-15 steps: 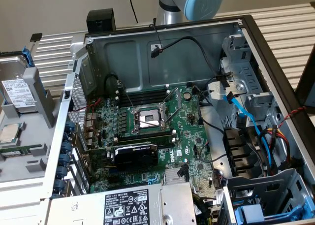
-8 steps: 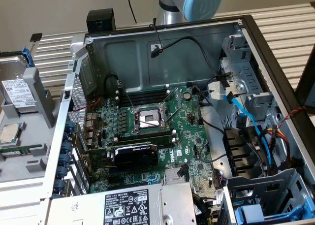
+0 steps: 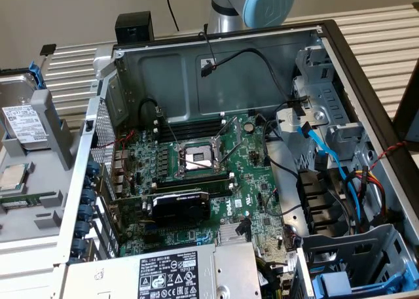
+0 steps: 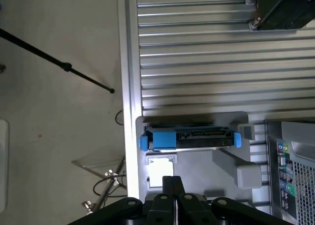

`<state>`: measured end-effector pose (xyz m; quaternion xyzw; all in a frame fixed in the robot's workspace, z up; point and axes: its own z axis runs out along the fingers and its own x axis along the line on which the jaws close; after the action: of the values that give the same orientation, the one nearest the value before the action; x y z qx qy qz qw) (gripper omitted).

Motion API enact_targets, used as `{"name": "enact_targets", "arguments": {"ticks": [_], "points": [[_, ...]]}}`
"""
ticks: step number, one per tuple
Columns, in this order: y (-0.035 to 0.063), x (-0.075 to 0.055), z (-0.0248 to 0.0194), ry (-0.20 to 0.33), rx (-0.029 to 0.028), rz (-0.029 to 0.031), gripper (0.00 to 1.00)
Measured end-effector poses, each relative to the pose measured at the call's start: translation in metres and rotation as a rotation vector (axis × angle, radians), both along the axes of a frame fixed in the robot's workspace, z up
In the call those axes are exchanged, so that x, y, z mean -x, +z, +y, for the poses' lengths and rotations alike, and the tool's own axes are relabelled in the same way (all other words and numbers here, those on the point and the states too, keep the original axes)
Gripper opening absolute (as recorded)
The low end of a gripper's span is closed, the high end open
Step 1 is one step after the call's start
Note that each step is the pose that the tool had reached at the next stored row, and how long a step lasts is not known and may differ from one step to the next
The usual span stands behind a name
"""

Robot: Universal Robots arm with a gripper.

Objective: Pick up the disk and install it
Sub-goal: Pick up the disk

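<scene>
Aluminium slatted tabletop (image 3: 386, 44) carries the whole setup, and most of it is taken up by a big grey steel computer case (image 3: 216, 76) lying open on its side. Inside there's the green motherboard (image 3: 258, 155) with a bare CPU socket in the middle, and a silver power supply box (image 3: 170, 276) with a black-and-white sticker at the near edge. The robot's silver arm with its light-blue joint cap (image 3: 226, 8) rises behind the far wall of the case.

Outside the case, on the exterior view's left, sits a grey plastic holder tray (image 3: 42, 106). The disk (image 3: 23, 119), a silver metal hard drive with a white label in a bright blue plastic carrier, is parked in that tray, standing upright at its far end. So it's not in the case.

From the wrist view the disk (image 4: 189, 138) shows edge-on, with blue clips at both ends. The black gripper (image 4: 173, 179) hangs over the tray, near the disk but apart from it. Its jaws are clenched together with nothing between them.

A small square silver CPU chip (image 3: 13, 178) lies on the tray just nearer than the disk.
</scene>
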<state>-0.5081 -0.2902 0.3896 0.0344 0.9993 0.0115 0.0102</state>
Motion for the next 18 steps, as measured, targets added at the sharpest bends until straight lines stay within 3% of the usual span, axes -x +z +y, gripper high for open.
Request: {"name": "enact_targets", "arguments": {"ticks": [10, 18], "points": [[0.0000, 0.0000, 0.0000, 0.007, 0.0000, 0.0000, 0.11], [0.0000, 0.0000, 0.0000, 0.151, 0.0000, -0.0001, 0.11]]}}
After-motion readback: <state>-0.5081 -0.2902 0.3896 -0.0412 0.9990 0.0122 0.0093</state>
